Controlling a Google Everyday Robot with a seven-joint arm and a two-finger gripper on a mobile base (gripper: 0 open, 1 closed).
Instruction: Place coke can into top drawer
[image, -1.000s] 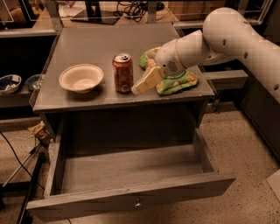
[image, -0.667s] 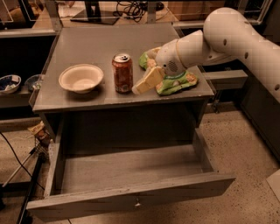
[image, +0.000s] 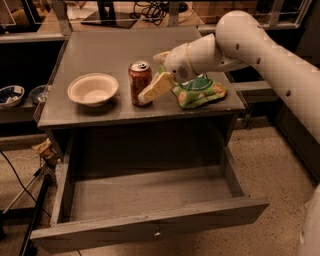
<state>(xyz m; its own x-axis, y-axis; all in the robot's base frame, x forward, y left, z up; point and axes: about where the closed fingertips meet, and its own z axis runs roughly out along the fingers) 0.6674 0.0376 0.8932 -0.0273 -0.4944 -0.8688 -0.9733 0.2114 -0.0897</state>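
Over the last second I'd slid the gripper (image: 153, 75) left right up against the can (image: 139, 82), fingers spread and gripping nothing yet, drawer (image: 125, 226) below already open.

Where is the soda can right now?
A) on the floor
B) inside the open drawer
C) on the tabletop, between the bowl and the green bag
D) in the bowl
C: the soda can stands on the tabletop with the bowl on one side and the green bag on the other, the gripper open right beside it.
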